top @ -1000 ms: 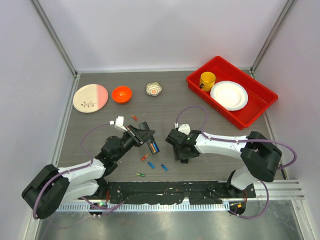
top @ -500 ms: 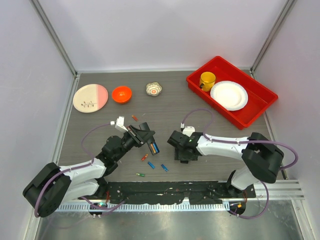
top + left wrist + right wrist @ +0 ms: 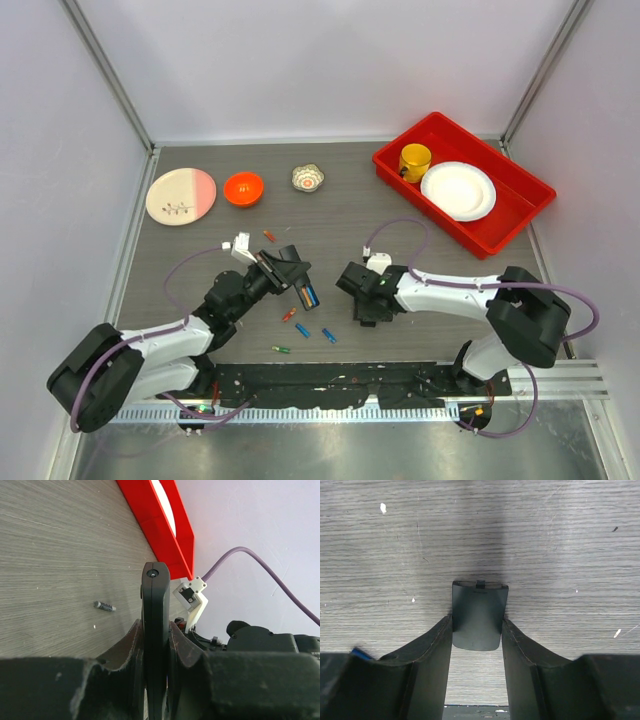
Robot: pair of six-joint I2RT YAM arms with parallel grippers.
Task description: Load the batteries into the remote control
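Batteries (image 3: 302, 329), tiny coloured cylinders, lie in the remote's recess and loose on the table: left gripper (image 3: 155, 635) clamps slim black plastic remote control (image 3: 155, 595), recess exposed; right gripper (image 3: 477, 622) straddles small flat black piece (image 3: 479, 610), grip unclear.

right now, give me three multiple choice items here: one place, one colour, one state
1. The small flat black squarish plastic piece lies: A in the red tray; B between the right claw's fingers; C on a plate.
2. The round bowl beside the pink-and-cream plate is: A orange; B green; C white.
3. The left claw is: A open; B shut on the slim black plastic remote control; C shut on a battery.
Answers: B, the fingers flank it; A, it shows orange; B, both fingers press its sides.
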